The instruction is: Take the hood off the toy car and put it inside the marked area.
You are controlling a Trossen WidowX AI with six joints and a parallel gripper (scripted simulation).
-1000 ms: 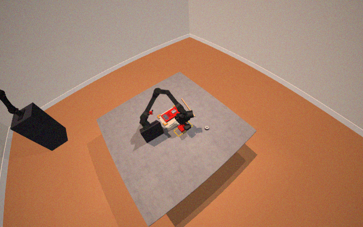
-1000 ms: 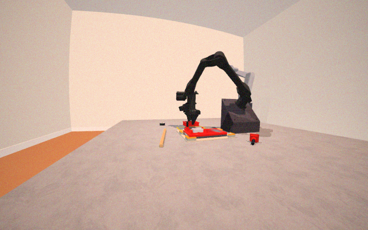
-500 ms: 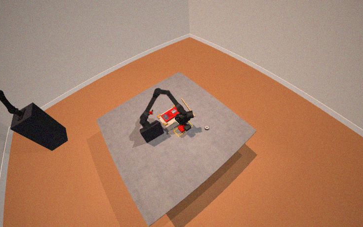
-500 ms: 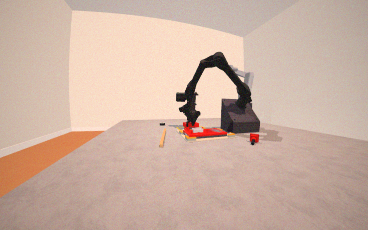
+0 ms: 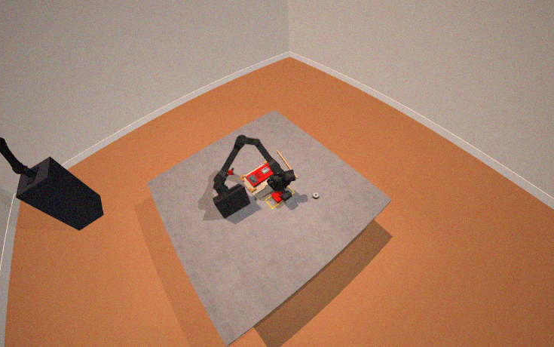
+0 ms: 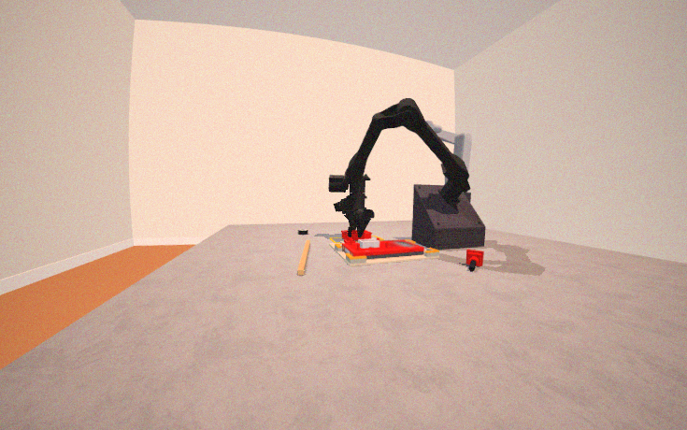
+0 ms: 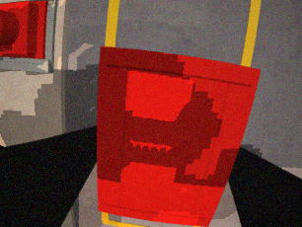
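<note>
The red hood [image 7: 172,140] is clamped between the gripper [image 7: 158,160] fingers, apparently just above the table and overlapping the yellow marked area [image 7: 184,22]. Placement is in hand; lowering and release are called for next. Beyond, the toy car [image 7: 23,29] is seen.

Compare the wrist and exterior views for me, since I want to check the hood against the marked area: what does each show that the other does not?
Only the wrist view shows the yellow marked area outlined beneath the red hood. Only the exterior view shows the wooden stick, the small red part near the base, and the whole arm. Both show the hood held in the gripper and the toy car.
</note>
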